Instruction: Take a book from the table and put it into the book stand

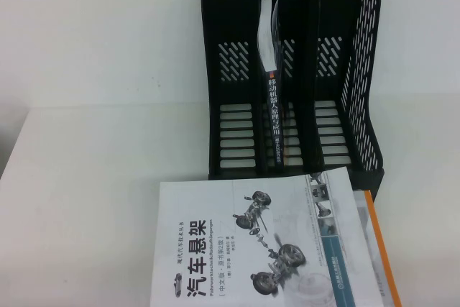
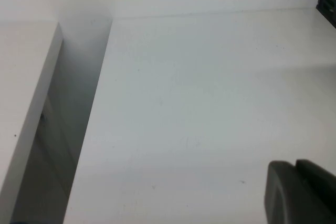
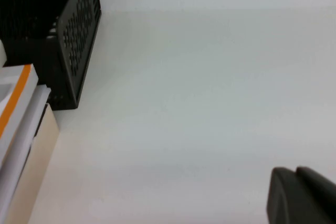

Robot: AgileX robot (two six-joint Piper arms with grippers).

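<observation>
- Step in hand, by judgement: pre-grasp. No arm in high view, nothing lifted yet.
- The book (image 1: 251, 246) flat on the table (image 1: 86, 106), cover up, just in front of the book stand (image 1: 291, 70); far corner close to stand's front lip, contact not clear. Overlaps an orange-edged book (image 1: 379, 249) beneath it on robot's right.
- Left gripper (image 2: 302, 192): only a dark body corner in left wrist view, above bare table, stand's edge at frame corner. Opening of fingers: shut. Nothing seen held.
- Right gripper (image 3: 302, 195): same partial view in right wrist view, over bare table beside stand's perforated side wall (image 3: 79, 35), orange-edged book's edge (image 3: 16, 98) nearby. Opening: shut. Nothing seen held.
- Stand contents: three slots. Middle slot holds a dark-spined book (image 1: 277, 98), upright, leaning slightly. Left and right slots look vacant.
- Next move, est.: bring one gripper to an exposed book edge, raise to vertical, spine aligned w/ a free slot.
- Risk, est.: thin flat edge hard to pinch; lower book may drag along.
</observation>
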